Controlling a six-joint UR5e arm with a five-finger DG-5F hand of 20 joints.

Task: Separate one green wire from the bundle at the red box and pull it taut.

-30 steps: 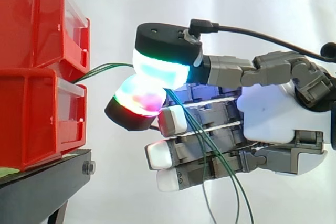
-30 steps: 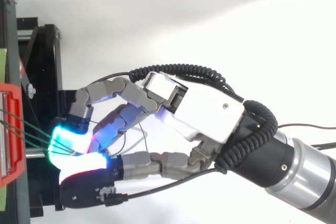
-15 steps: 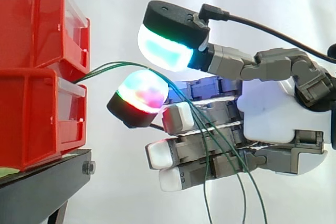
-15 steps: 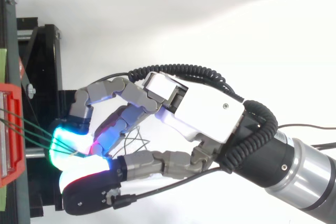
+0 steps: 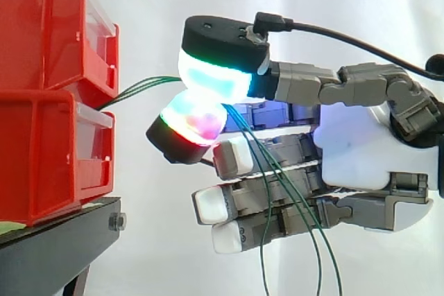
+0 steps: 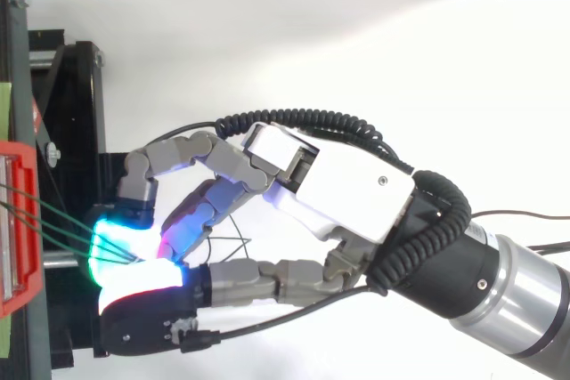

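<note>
The hand (image 5: pixel 361 150) reached in from 3 o'clock with two glowing pads (image 5: pixel 211 77) closed against each other, near the front of the red box (image 5: pixel 41 150). They pinched the green wires (image 5: pixel 142 88) between them. The other fingers lay straight below the pinch and held nothing. A pad-to-pad pinch probably suited strands this thin better than a full wrap of the fingers.

The wires left the gap between the upper and lower bins and ran toward 3 o'clock in a shallow arc into the pinch, so they were not yet taut. Past the pads, the loose ends drooped toward 6 o'clock across the lower fingers.

In the top view, three strands (image 6: pixel 53 224) fanned out from the box and converged at the pads. The pinch seemed to have taken several strands rather than one, though this could not be told for certain. The box sat on a black stand (image 5: pixel 62 240).
</note>
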